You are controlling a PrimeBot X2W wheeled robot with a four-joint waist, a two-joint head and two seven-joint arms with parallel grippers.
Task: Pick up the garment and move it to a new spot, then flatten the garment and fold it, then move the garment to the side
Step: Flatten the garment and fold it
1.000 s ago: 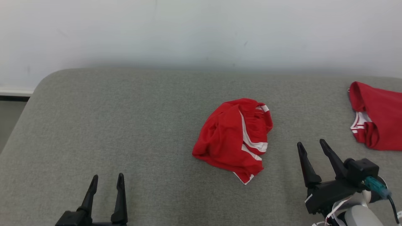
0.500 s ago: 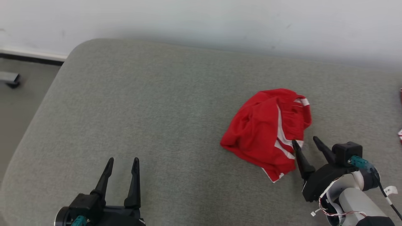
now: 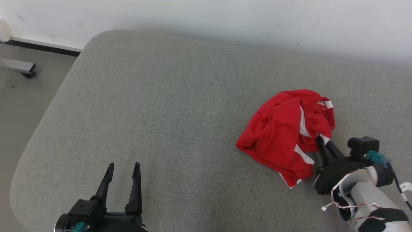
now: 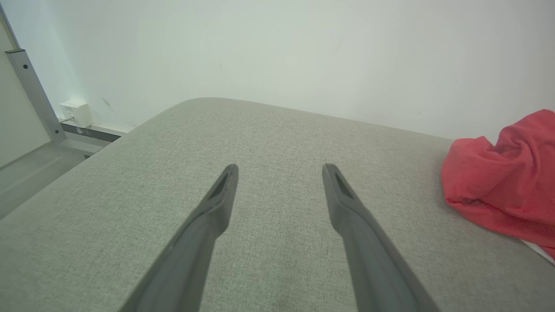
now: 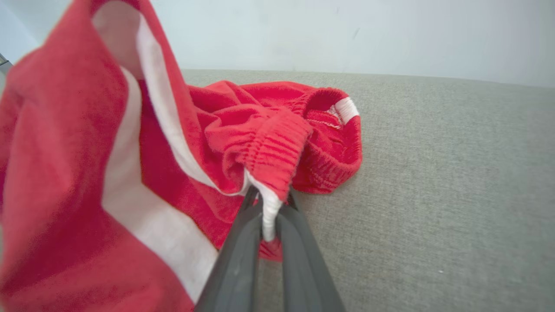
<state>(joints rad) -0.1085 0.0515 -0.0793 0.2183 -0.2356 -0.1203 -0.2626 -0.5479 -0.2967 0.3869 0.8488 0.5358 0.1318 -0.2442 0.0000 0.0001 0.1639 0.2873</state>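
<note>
Nearby, grey cushion (image 3: 161, 112) underlies garment (image 3: 280, 135); wall (image 3: 225, 16) behind.

The garment (image 3: 276, 138) is shared by all views: overlooked from above, seen close-up from the right wrist, sidelong from the left.

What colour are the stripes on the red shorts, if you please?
White stripes on the shorts; clearest in right wrist view.

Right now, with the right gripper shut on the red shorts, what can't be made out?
- Right gripper tips: head view, buried in folds of the shorts; pinch depth unclear.
- Shorts' full outline: crumpled in the head view; cut off by the right edge in the left wrist view.
- Left gripper base: head view, cut off by the bottom edge.
</note>
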